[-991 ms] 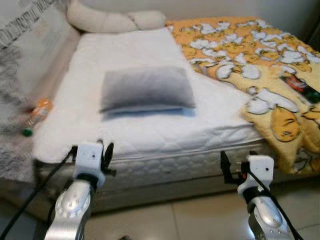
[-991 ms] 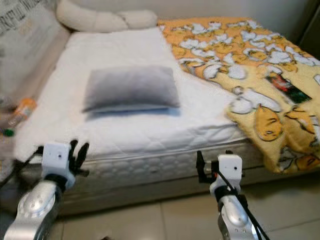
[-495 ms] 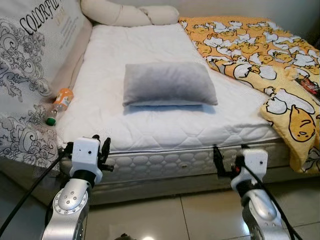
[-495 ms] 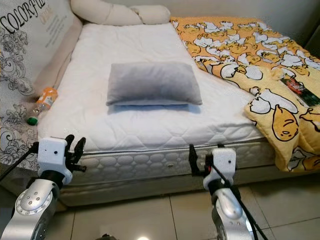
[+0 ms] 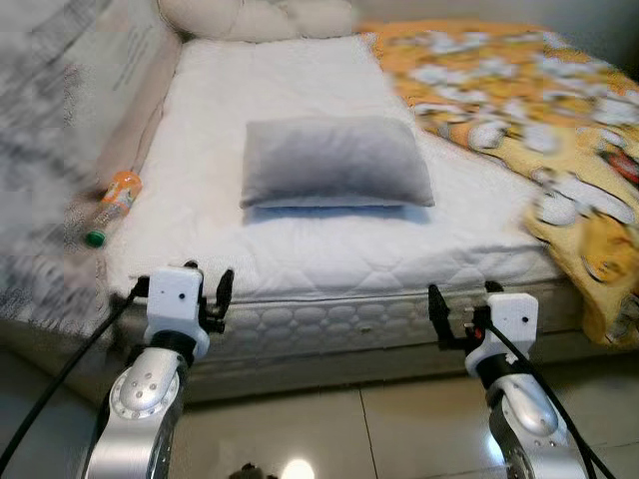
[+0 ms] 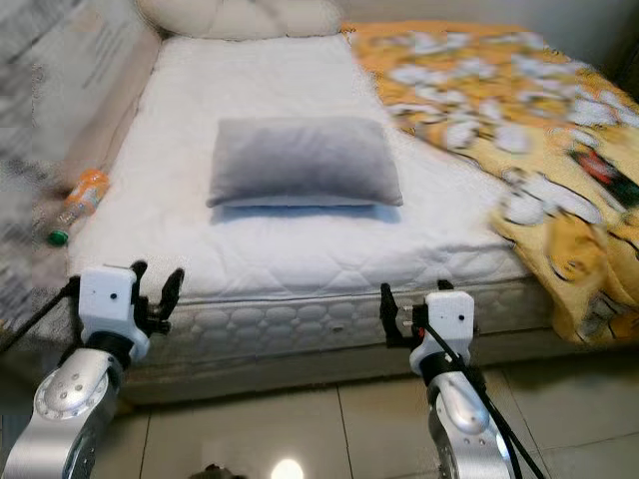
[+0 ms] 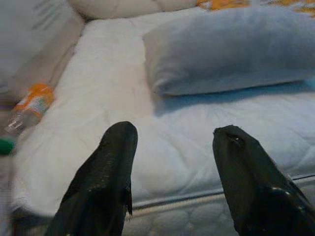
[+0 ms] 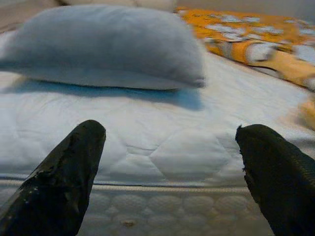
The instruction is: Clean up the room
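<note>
Facing the bed (image 5: 329,269), the robot holds both arms low at the mattress edge, fingers spread and empty, likely readying a reach: left gripper (image 5: 208,291), right gripper (image 5: 451,309). The bottle (image 5: 112,205), out of place, lies at the mattress's left side; the pillow (image 5: 334,162) rests mid-bed.

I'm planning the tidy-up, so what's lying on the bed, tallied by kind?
Pillows: 2 (grey rectangular pillow, cream bolster pillow at the head end)
Blankets: 1 (yellow duck-print blanket)
Bottles: 1 (plastic bottle with orange label and green cap, at the mattress's left edge)
Packets: 1 (dark red-and-green packet, on the blanket)
Total: 5
</note>
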Motion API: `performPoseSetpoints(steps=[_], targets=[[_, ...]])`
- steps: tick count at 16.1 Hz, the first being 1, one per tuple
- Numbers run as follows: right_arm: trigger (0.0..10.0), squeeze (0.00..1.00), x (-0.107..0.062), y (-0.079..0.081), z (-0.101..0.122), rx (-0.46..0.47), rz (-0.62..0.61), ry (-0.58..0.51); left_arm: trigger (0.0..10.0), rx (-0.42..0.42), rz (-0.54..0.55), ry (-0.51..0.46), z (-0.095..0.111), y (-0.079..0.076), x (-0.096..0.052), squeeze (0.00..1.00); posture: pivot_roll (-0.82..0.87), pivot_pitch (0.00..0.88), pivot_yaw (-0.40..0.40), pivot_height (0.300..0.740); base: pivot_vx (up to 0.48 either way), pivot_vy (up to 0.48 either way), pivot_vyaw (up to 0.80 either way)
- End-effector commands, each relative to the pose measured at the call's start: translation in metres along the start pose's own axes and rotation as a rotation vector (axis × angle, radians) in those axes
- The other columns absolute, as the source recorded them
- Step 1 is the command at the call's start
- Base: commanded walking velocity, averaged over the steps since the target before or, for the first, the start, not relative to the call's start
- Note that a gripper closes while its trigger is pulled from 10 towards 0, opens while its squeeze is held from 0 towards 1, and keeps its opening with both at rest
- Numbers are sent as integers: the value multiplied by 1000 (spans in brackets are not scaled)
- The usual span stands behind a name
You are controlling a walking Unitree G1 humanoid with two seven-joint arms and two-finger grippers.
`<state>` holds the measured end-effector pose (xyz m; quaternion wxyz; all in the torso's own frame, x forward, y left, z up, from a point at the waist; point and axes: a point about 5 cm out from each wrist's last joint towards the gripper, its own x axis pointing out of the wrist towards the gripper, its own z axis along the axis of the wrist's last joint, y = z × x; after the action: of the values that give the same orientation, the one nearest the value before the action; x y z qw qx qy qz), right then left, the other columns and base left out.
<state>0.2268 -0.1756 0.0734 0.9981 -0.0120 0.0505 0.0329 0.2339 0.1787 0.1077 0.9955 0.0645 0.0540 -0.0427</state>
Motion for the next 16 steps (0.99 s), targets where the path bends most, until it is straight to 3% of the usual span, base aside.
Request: performPoseSetpoints(steps=[1,10,16], targets=[[10000,0,2,2,3,-8,15,-1,10000,6,0,7,0,2,-2,1000,-9,0,1,740,244,0,800],[10000,0,4,13,4,-28,95,7,10000,13,3,12,0,3,0,1000,-7,0,7,740,242,0,800],[10000,0,6,13,5,-9,107,16,10000,3,-45,16,-6,-5,-6,1000,1,0,5,740,257,0,0]])
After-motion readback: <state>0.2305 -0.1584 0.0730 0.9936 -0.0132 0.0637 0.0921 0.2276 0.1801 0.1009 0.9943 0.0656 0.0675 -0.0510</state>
